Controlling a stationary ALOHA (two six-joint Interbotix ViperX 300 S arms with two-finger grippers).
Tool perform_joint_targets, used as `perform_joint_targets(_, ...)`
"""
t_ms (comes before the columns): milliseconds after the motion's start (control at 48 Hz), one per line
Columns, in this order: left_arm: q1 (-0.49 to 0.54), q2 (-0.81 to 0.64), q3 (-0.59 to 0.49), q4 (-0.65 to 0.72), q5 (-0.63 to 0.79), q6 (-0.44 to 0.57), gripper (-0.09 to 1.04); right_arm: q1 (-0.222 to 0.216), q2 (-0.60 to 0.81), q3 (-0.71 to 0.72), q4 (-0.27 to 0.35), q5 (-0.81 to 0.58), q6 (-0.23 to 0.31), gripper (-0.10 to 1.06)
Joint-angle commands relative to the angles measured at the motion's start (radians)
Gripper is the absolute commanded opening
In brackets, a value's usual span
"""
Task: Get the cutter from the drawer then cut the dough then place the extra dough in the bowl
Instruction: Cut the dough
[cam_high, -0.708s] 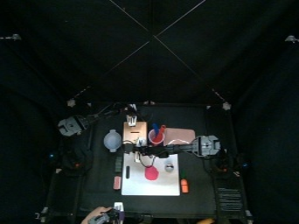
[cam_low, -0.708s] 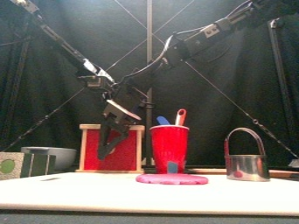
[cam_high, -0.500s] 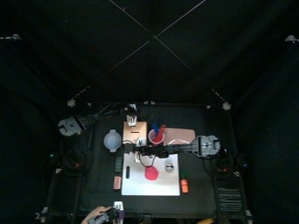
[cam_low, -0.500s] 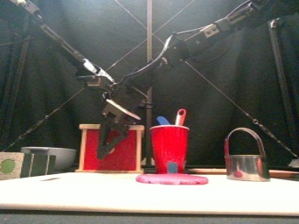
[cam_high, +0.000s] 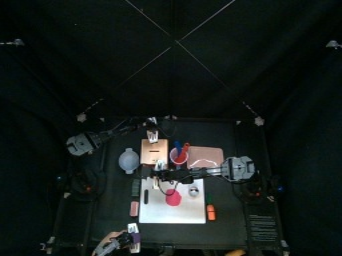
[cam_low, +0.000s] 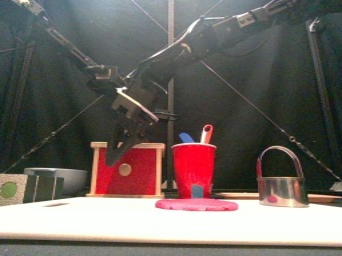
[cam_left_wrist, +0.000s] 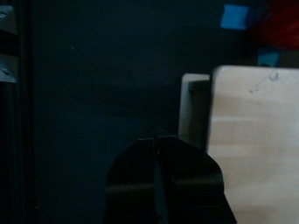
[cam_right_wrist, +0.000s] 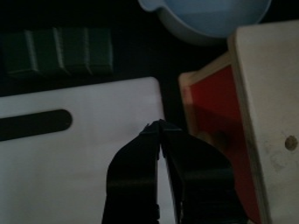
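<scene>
Arms: two, black, built of slim jointed segments.
Left arm: a pale grey housing is seen at the joint near the left edge of the table.
Right arm: a like grey housing is seen near the right edge.
Left gripper: two glossy black jaws, broad below, tapered, met in a thin seam.
Right gripper: the same form, met likewise.
Cross-plate: pale, flat.

A flat pink dough disc lies on the white cutting board. To its right stands a round metal cutter, wire handle upright. Behind on the left are the wooden box with its red drawer front and the blue-grey bowl.
</scene>
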Motion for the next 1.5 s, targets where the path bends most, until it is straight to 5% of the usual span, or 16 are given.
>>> perform_joint_targets(21,0.02,-0.063,-0.026,-0.025,-0.034,-0.006,0.34,0.023,-0.107,0.012,0.003,0.012,0.0,0.15)
perform_joint_targets(271,0.009,-0.15,0.029,-0.094,-0.1,0.0,0.35,0.06,-0.27,0.158,0.0,0.054,-0.002,0.15)
perform_joint_targets(667,-0.233,-0.232,0.184,-0.15,-0.319,-0.017,0.34,0.101,-0.489,0.405,0.08,0.172,0.005,0.2)
perform_joint_targets(917,-0.402,-0.301,0.342,-0.235,-0.604,-0.017,0.34,0.115,-0.603,0.537,0.181,0.164,0.003,0.29)
perform_joint_targets(1292,-0.713,-0.344,0.63,-0.341,-1.331,-0.023,0.34,0.115,-0.698,0.681,0.245,0.141,0.005,0.54)
perform_joint_targets(1500,-0.801,-0.331,0.686,-0.399,-1.402,-0.133,0.35,0.115,-0.696,0.689,0.247,0.163,0.005,0.77)
